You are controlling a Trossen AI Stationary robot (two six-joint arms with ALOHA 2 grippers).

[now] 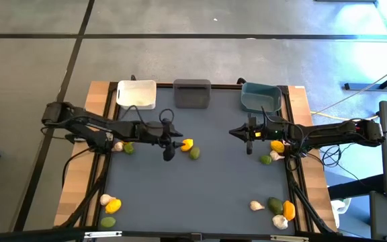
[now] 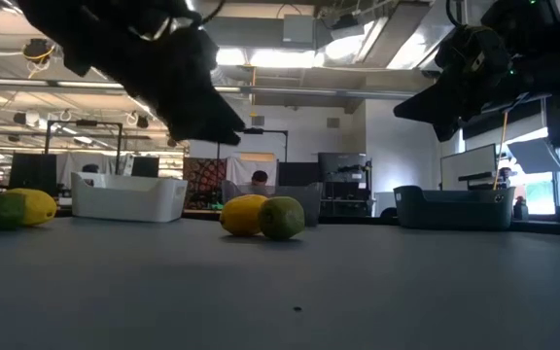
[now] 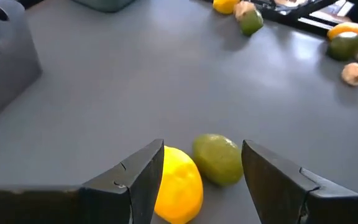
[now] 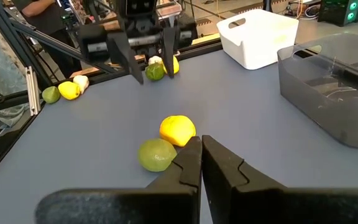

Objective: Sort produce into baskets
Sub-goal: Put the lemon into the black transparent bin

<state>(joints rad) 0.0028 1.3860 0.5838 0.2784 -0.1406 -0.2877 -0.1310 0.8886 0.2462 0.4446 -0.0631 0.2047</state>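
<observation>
A yellow lemon [image 1: 187, 144] and a green lime [image 1: 195, 152] lie side by side on the grey table top [image 1: 207, 188]. My left gripper [image 1: 172, 143] is open and hangs above the table just left of them. In the left wrist view its fingers stand on either side of the lemon [image 3: 179, 185] and lime [image 3: 217, 159] without touching them. My right gripper [image 1: 247, 134] is shut and empty, raised over the table to the right of the pair. The white basket [image 1: 137, 94], the dark grey basket [image 1: 192, 94] and the teal basket [image 1: 261, 97] stand along the far edge.
A garlic bulb [image 1: 118, 146] and a lime [image 1: 129, 148] lie under the left arm. More produce lies beside the right arm [image 1: 271, 153], at the near left [image 1: 110, 207] and at the near right [image 1: 277, 210]. A person [image 2: 259, 181] sits behind the table.
</observation>
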